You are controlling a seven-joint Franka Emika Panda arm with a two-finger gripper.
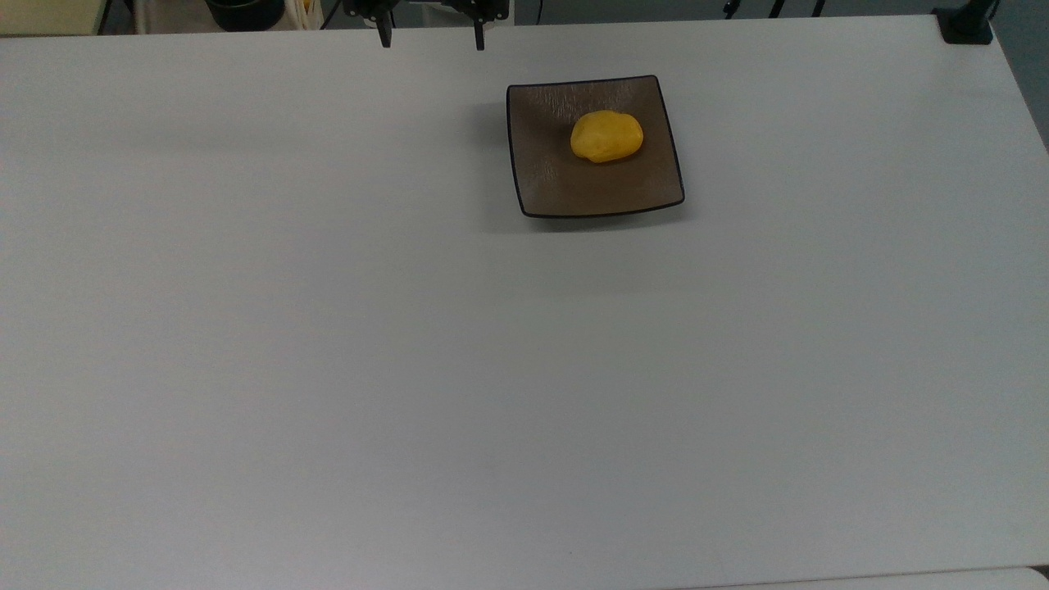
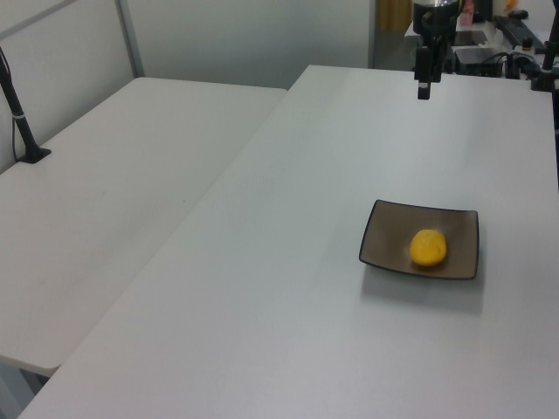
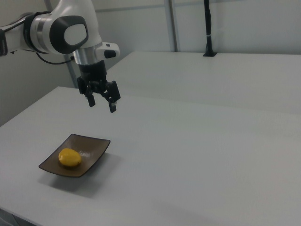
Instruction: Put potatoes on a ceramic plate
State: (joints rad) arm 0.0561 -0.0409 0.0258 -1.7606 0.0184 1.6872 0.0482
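A yellow potato (image 1: 606,137) lies on a square brown plate (image 1: 557,180) on a white table (image 1: 492,369). The gripper (image 3: 101,102) hangs in the air well apart from the plate, its fingers (image 3: 113,107) spread and holding nothing.

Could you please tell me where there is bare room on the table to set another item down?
Most of the table is bare, on every side of the plate. The potato sits near the middle of the plate. The open gripper hangs above the far edge.
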